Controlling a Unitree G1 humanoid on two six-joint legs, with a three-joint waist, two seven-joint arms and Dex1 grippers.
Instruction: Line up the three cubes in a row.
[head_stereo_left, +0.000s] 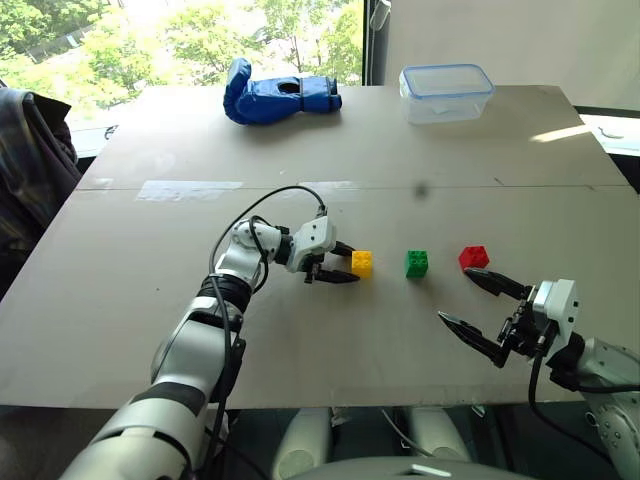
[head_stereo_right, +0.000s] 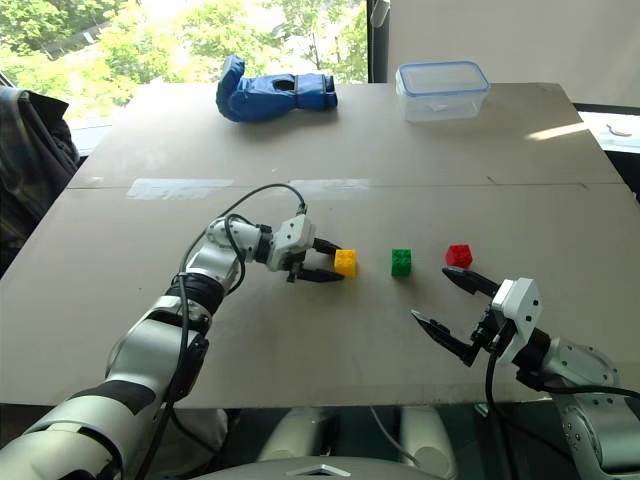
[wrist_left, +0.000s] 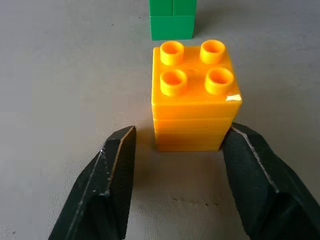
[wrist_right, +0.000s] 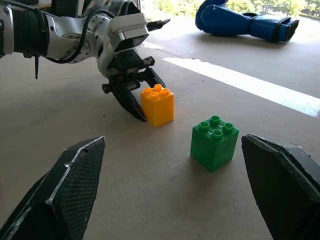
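The left gripper sits at the yellow cube, fingers slightly apart and seemingly just clear of its sides. Green cube and red cube continue the row toward the worktop's right edge, nearer the wide-open right gripper.
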